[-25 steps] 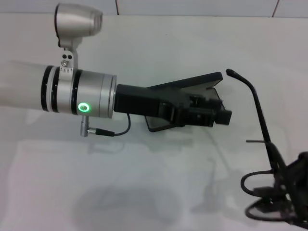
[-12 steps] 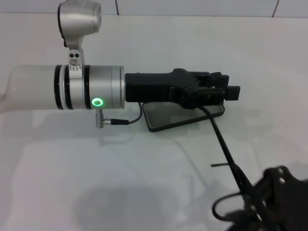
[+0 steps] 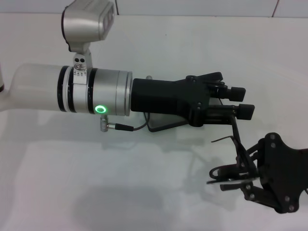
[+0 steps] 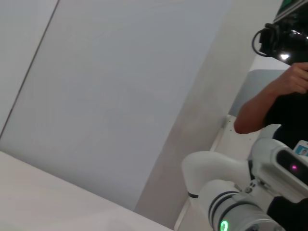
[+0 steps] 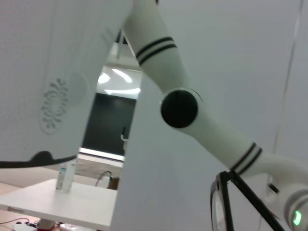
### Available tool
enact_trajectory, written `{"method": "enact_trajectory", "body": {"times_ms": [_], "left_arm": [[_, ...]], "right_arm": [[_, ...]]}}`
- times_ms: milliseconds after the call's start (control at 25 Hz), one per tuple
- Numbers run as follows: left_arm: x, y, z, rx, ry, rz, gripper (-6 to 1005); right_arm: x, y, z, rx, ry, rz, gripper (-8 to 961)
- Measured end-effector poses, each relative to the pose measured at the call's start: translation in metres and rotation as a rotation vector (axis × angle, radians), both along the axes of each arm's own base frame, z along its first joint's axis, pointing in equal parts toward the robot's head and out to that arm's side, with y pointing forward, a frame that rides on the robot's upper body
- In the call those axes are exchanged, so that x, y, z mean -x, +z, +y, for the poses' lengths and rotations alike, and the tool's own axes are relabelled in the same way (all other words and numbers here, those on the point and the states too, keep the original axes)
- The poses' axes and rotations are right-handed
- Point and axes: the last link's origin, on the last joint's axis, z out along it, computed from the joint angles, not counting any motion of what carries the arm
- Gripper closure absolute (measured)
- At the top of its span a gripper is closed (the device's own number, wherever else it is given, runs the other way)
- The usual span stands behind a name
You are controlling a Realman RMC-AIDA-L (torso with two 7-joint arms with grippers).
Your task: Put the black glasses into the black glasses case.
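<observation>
In the head view my left gripper (image 3: 240, 101) reaches across from the left, its two black fingers apart, hovering over the black glasses case (image 3: 161, 126). Only the case's near edge and far corner show under the gripper. My right gripper (image 3: 257, 179) is at the lower right, shut on the black glasses (image 3: 237, 166), held above the table. One temple arm points up and ends close under my left gripper's lower finger (image 3: 246, 111); I cannot tell whether they touch. The right wrist view shows a lens and temple of the glasses (image 5: 219, 207). The left wrist view shows none of these.
The white table (image 3: 96, 183) lies under both arms. A grey cable (image 3: 130, 127) hangs from my left wrist beside the case. My white left arm (image 5: 192, 115) crosses the right wrist view. A person (image 4: 279, 101) stands behind the robot in the left wrist view.
My right gripper has carried the glasses left, toward my left gripper. My left arm has shifted right and rolled at the wrist, now covering more of the case.
</observation>
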Motion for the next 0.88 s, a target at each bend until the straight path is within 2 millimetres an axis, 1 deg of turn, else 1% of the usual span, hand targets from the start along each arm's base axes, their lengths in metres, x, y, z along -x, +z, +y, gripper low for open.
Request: {"method": "enact_trajectory", "body": {"times_ms": [440,880], "left_arm": [[-0.002,0.002,-0.002,-0.018,-0.058,-0.011,471],[-0.007,-0.003,-0.004,0.002,-0.101,0.014,469]], "right_arm": [[-0.004,-0.004,0.009,-0.016,-0.076,-0.042,836],[-0.005,-0.001,0.014,-0.035,-0.098,-0.045,835]]}}
